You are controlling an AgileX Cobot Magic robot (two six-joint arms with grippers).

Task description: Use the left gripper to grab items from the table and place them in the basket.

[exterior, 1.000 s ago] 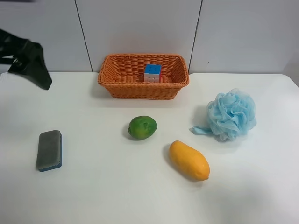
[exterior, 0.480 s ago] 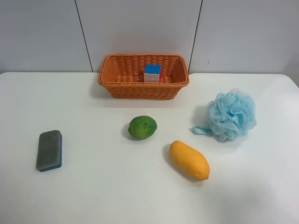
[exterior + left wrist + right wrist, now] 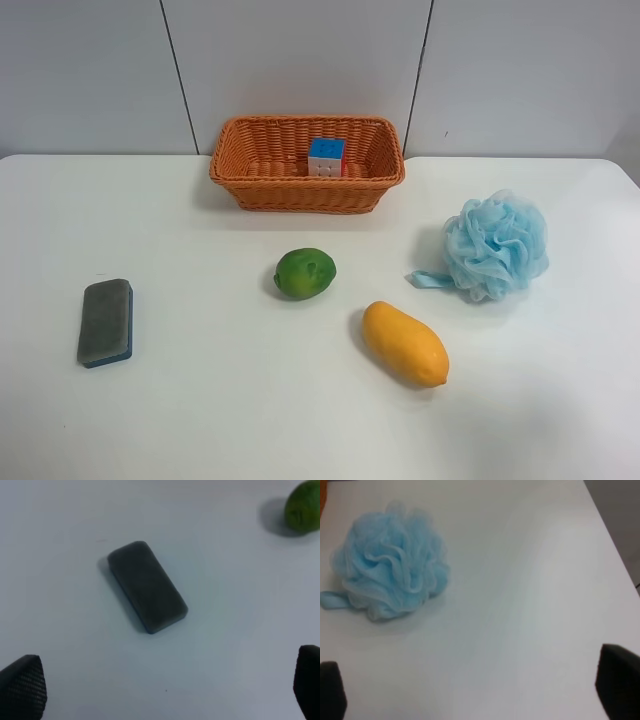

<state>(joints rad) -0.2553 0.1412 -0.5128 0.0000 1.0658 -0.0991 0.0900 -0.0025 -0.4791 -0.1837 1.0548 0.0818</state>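
Note:
The wicker basket (image 3: 300, 194) stands at the back of the table with the puzzle cube (image 3: 326, 156) inside it. The grey-and-blue sponge (image 3: 105, 321) lies at the exterior high view's left. The green fruit (image 3: 304, 272) and the mango (image 3: 404, 343) lie near the middle, and the blue pouf (image 3: 496, 245) at the right. No arm shows in the exterior high view. My left gripper (image 3: 165, 692) is open and empty above the table, with the sponge (image 3: 146, 586) ahead between its fingertips (image 3: 22, 690) and the green fruit (image 3: 303, 512) off to one side. My right gripper (image 3: 475, 695) is open and empty, clear of the pouf (image 3: 390, 587).
The white table (image 3: 220, 400) ends at a grey panelled wall behind the basket. In the right wrist view the table's edge (image 3: 612, 545) runs close beside the pouf's side of the table.
The black arm at the exterior high view's upper left has withdrawn out of that view. The items and basket have not moved.

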